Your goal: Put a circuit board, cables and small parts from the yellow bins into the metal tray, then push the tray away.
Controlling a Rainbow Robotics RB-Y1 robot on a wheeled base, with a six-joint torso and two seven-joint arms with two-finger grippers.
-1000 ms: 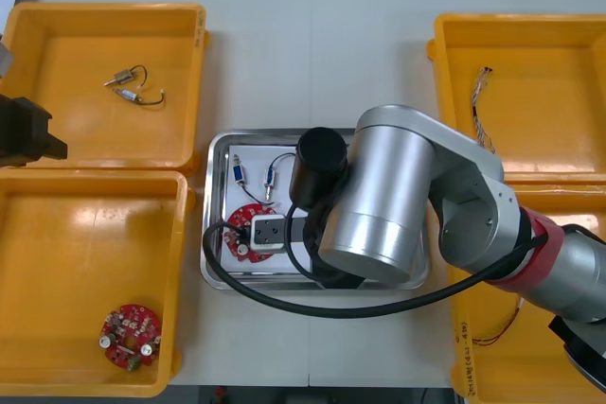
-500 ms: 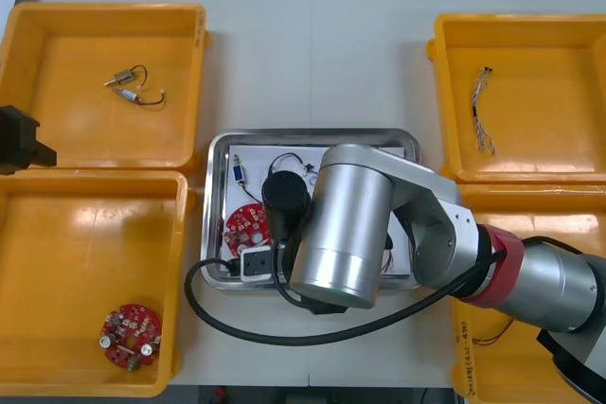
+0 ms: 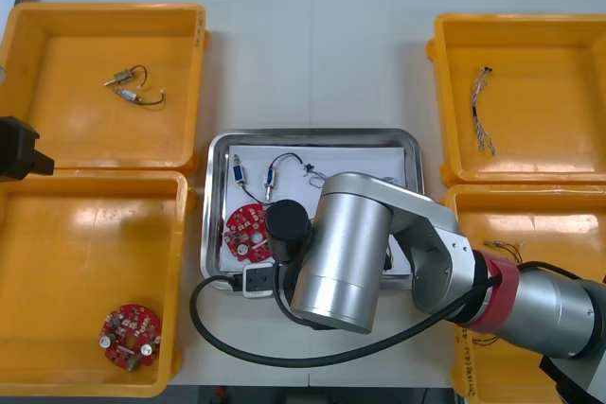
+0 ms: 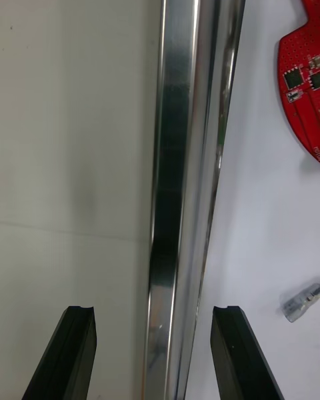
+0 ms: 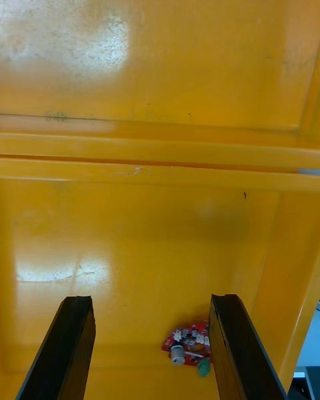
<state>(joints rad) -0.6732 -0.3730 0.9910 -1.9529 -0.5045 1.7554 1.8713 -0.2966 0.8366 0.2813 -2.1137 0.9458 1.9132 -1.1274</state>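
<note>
Fingers of my right gripper (image 4: 153, 313) stand wide apart, empty, either side of the near rim of the metal tray (image 4: 177, 173). It sits mid-desk. It looks stiff and slippery, I think, so I'd push that rim's middle. Left gripper (image 5: 150, 300) hangs open over a yellow bin (image 5: 160, 73).

You have hardly any text, label, brand, number or sign to read here: nothing legible on the yellow bins (image 3: 76, 130), the metal tray (image 3: 312, 133) or the tabletop (image 3: 312, 54), just a few printed letters on a red circuit board.
</note>
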